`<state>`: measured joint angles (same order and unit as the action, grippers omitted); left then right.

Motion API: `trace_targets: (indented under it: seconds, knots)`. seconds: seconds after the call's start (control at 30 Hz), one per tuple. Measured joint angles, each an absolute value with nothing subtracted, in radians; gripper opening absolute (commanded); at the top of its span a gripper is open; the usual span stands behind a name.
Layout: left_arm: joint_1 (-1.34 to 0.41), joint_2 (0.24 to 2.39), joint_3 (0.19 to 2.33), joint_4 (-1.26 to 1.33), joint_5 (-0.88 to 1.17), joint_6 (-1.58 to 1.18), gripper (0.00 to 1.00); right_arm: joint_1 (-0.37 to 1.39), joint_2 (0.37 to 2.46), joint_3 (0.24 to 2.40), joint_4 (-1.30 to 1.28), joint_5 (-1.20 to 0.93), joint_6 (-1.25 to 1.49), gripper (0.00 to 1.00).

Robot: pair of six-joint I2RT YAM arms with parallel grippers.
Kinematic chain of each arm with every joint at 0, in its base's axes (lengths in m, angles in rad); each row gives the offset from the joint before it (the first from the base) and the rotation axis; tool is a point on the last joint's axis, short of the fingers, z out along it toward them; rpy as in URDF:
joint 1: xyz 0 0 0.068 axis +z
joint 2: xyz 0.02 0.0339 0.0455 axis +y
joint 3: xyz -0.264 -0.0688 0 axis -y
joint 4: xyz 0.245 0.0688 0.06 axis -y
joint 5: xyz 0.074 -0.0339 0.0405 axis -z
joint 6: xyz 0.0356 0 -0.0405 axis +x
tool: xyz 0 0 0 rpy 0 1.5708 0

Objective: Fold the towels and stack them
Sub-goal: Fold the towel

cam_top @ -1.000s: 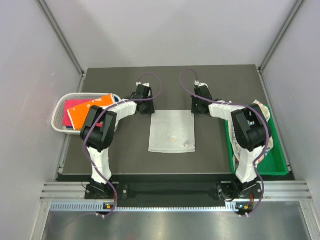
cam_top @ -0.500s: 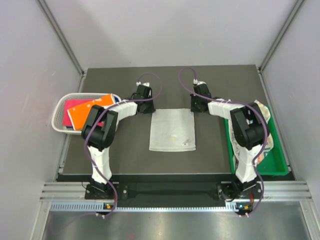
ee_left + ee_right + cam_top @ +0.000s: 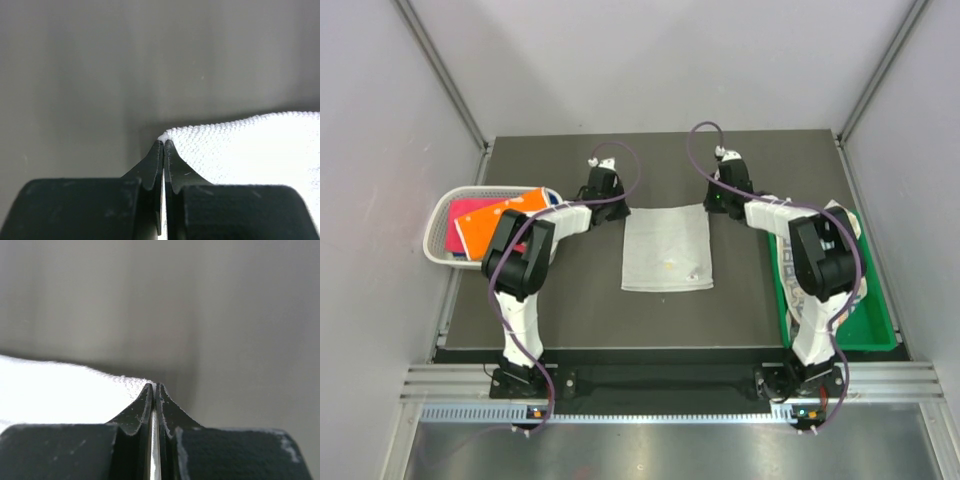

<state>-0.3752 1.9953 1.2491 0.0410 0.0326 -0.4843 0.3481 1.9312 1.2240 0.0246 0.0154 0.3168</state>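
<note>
A white towel (image 3: 667,250) with small orange and grey print lies spread in the middle of the dark table. My left gripper (image 3: 617,207) is shut on the towel's far left corner (image 3: 172,134), the white weave pinched between its fingertips. At the far right corner (image 3: 135,385) my right gripper (image 3: 712,207) is shut on the cloth in the same way. Both far corners are lifted slightly off the table. Pink-red and orange towels (image 3: 488,218) lie in a basket at the left.
A white mesh basket (image 3: 439,222) stands at the table's left edge. A green tray (image 3: 880,330) at the right edge holds crumpled cloth (image 3: 847,222). Grey walls close in the table on three sides.
Both grippers closed on the towel's far corners and moved away from the bases, lifting the far edge. The towel has shifted a little toward the far side.
</note>
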Motion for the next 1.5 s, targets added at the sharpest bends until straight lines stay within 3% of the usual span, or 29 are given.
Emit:
trace_targets:
  seconds: [0.33, 0.9, 1.5]
  knots:
    - [-0.374, 1.928, 1.213, 0.155, 0.048, -0.480, 0.00, 0.348, 1.768, 1.137, 0.111, 0.010, 0.316, 0.01]
    - [-0.408, 1.554, 0.758, 0.284, 0.131, -0.527, 0.00, 0.351, 1.461, 0.770, 0.173, -0.050, 0.377, 0.00]
    - [-0.449, 1.454, 0.585, 0.292, 0.164, -0.537, 0.00, 0.410, 1.316, 0.562, 0.173, -0.062, 0.442, 0.00]
